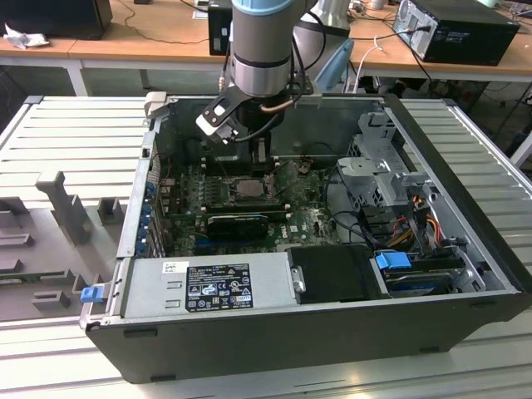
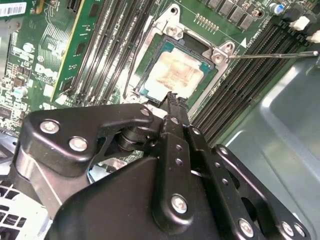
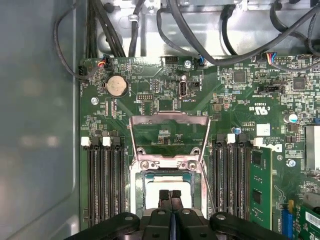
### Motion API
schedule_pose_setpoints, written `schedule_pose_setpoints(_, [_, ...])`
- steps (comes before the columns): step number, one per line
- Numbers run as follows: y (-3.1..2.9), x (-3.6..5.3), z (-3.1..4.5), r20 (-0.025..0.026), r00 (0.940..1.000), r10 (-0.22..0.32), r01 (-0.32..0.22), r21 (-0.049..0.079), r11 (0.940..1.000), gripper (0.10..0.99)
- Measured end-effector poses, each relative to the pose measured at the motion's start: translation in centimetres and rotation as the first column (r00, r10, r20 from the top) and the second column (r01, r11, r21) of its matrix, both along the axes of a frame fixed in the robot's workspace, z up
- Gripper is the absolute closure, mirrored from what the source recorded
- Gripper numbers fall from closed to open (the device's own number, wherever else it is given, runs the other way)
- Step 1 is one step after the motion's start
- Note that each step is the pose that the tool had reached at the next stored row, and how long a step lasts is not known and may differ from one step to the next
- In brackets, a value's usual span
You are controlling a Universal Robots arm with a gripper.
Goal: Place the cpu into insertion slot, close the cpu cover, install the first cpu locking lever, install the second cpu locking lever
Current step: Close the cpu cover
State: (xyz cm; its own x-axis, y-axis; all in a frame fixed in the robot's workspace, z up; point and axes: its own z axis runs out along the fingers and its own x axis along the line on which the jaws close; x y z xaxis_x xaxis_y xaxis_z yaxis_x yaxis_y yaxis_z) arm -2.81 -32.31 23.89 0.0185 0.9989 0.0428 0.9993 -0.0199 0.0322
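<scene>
The cpu [image 2: 175, 70], a pale beige-silver square, lies flat in the insertion slot [image 2: 146, 64], whose black frame surrounds it. In the first wrist view the cpu [image 3: 165, 182] shows just beyond my fingertips. The cpu cover [image 3: 170, 121], a silver frame with a square window, stands tilted open on its hinge at the slot's far side. My gripper [image 3: 170, 196] is shut with nothing between its fingers, its tips right over the cpu's near edge [image 2: 173, 98]; contact cannot be told. A thin metal locking lever [image 2: 276, 54] sticks out free beside the slot. In the exterior view the gripper [image 1: 252, 160] hangs inside the case over the slot [image 1: 247, 188].
Black memory slots [image 3: 105, 175] flank the socket on both sides. A green card [image 3: 260, 185] stands nearby. Cables [image 3: 165, 30] run along the case wall beyond the board. The case's metal walls [image 1: 141, 191], a drive cage [image 1: 382, 166] and the power supply [image 1: 216, 287] enclose the board.
</scene>
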Motion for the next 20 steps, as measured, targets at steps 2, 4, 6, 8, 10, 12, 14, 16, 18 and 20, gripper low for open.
schedule_pose_setpoints(2, [0.00,0.00,0.22,-0.0001,1.0000,0.000,0.000,0.000,1.0000,0.980])
schedule_pose_setpoints(4, [0.01,0.01,0.23,0.0000,1.0000,0.000,0.000,0.001,1.0000,0.980])
schedule_pose_setpoints(6, [0.00,0.13,0.24,0.0000,1.0000,0.000,0.000,0.002,1.0000,0.980])
schedule_pose_setpoints(8, [0.00,0.36,0.25,-0.0002,1.0000,0.000,0.000,0.002,1.0000,0.980])
schedule_pose_setpoints(10, [0.00,0.41,0.24,-0.0001,1.0000,0.000,0.000,0.002,1.0000,0.980])
schedule_pose_setpoints(12, [0.02,0.42,0.30,-0.0002,1.0000,0.000,0.000,0.002,1.0000,0.980])
schedule_pose_setpoints(14, [0.04,0.42,0.49,-0.0001,1.0000,0.000,0.000,0.002,1.0000,0.980])
schedule_pose_setpoints(16, [0.05,0.41,0.75,-0.0001,1.0000,0.000,0.000,0.002,1.0000,0.980])
schedule_pose_setpoints(18, [0.05,0.41,1.25,-0.0001,1.0000,0.000,0.000,0.002,1.0000,0.980])
schedule_pose_setpoints(20, [0.05,0.41,1.62,0.0000,1.0000,0.000,0.000,0.002,1.0000,0.980])
